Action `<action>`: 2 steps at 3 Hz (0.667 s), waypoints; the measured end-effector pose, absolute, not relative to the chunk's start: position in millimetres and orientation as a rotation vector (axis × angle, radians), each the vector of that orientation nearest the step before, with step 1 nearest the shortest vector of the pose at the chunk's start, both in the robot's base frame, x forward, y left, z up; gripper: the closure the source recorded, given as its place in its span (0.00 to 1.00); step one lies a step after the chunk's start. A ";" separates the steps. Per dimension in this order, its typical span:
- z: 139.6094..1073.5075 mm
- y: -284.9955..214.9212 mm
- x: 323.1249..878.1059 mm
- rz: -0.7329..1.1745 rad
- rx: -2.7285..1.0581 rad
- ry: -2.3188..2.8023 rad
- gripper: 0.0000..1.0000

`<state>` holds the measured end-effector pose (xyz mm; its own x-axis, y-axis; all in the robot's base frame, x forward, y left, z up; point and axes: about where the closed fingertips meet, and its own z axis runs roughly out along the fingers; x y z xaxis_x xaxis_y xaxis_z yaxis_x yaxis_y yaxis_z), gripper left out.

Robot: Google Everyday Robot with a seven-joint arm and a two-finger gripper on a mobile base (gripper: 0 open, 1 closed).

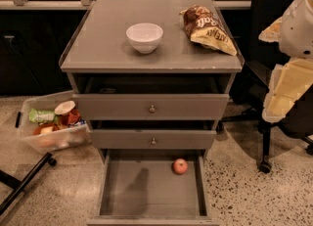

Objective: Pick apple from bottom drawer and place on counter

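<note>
The apple (180, 166) is small, round and red-orange. It lies on the floor of the open bottom drawer (127, 191), near its back right corner. The counter (98, 44) is the glossy grey cabinet top above the drawers. My gripper (279, 103) hangs on the pale arm at the right edge of the camera view. It is higher than the counter, to the right of the cabinet, well above and to the right of the apple. Nothing shows in it.
A white bowl (145, 36) and a chip bag (208, 29) sit on the counter. The two upper drawer fronts (151, 107) are partly pulled out. A clear bin of food packets (51, 124) stands on the floor at the left. A black chair (274, 5) stands at the right.
</note>
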<state>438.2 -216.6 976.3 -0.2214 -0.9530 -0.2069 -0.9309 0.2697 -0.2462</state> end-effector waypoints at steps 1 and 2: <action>976.3 -216.6 438.2 -0.099 -1.724 2.231 0.00; 969.0 -209.8 444.3 -0.076 -1.668 2.242 0.00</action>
